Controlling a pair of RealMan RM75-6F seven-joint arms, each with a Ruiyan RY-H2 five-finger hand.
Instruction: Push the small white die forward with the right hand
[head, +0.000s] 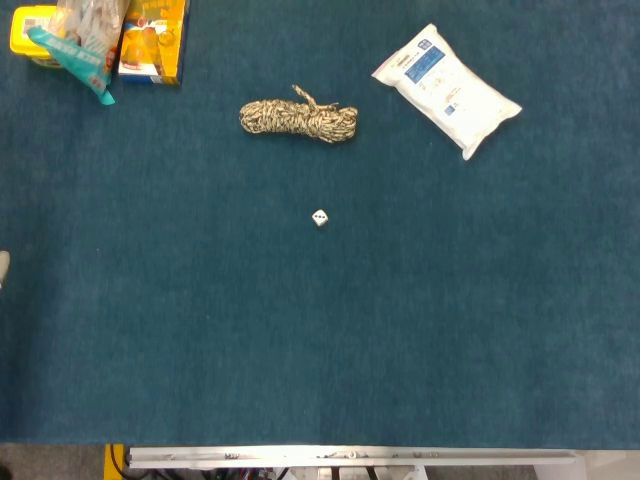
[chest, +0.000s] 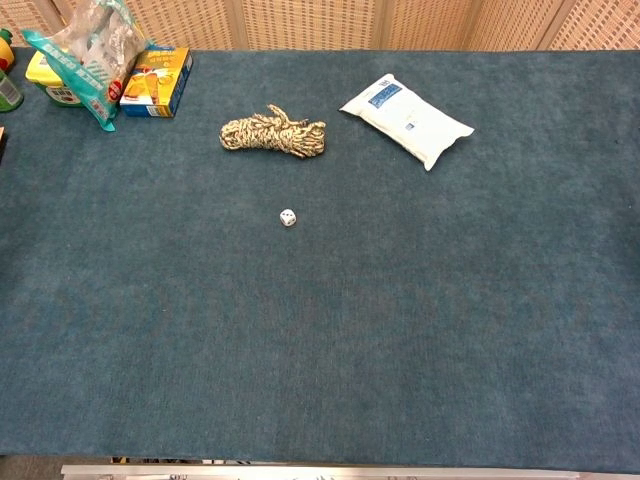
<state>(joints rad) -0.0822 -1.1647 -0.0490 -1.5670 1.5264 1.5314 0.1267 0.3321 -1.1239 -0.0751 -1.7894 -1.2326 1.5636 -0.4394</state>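
On the blue table (head: 200, 350) the die (head: 320, 217) lies alone, near a rope (head: 298, 118); no hand shows, so finger state cannot be told

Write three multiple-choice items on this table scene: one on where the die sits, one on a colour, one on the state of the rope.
1. Where is the small white die?
A. On top of the white packet
B. Alone on the blue table cover, nearer the robot than the rope
C. Inside the yellow box

2. What colour is the table cover?
A. Dark blue
B. Red
C. Grey

3. How does the rope lie?
A. Stretched out straight
B. Hanging off the table's edge
C. Coiled in a bundle

Answers:
1 B: in both views the die touches nothing and lies below the rope.
2 A: the cloth is dark blue all over.
3 C: the rope is wound up in a compact bundle beside the white packet.
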